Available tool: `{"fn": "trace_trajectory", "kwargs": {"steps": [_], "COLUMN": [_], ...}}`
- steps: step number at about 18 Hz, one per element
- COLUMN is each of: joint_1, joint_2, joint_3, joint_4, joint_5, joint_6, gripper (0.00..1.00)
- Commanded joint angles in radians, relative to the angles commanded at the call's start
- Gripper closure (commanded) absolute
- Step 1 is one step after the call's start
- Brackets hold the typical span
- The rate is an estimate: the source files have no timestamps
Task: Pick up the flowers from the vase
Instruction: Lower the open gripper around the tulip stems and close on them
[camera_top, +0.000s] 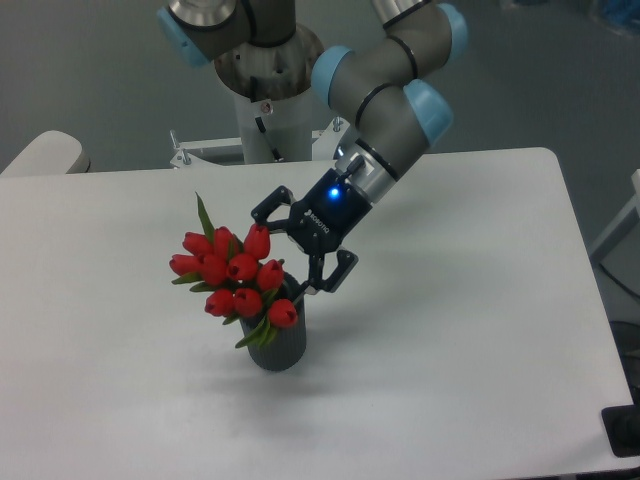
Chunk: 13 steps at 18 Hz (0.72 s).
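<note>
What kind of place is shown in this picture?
Probably a robotics lab: a robot arm on a pedestal behind a plain white table, its gripper open beside flowers in a vase.

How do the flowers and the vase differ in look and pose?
The flowers are red buds with green leaves; the vase is dark grey and ribbed. The flowers lean left, spreading wider than the vase; the vase stands upright. Both sit left of the open gripper, ungrasped.
</note>
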Motion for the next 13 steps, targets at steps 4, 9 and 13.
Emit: {"fn": "trace_trajectory", "kwargs": {"steps": [4,9,13], "joint_1": [-0.003,-0.011,-0.011], "joint_2": [-0.008,-0.008,-0.008], "joint_3": [-0.006,-0.011,-0.011], "joint_4": [0.006,0.006,0.005], "joint_5": [0.002,0.000,-0.002], "joint_6": [0.031,0.031,0.022], "gripper": [0.00,0.00,0.24]}}
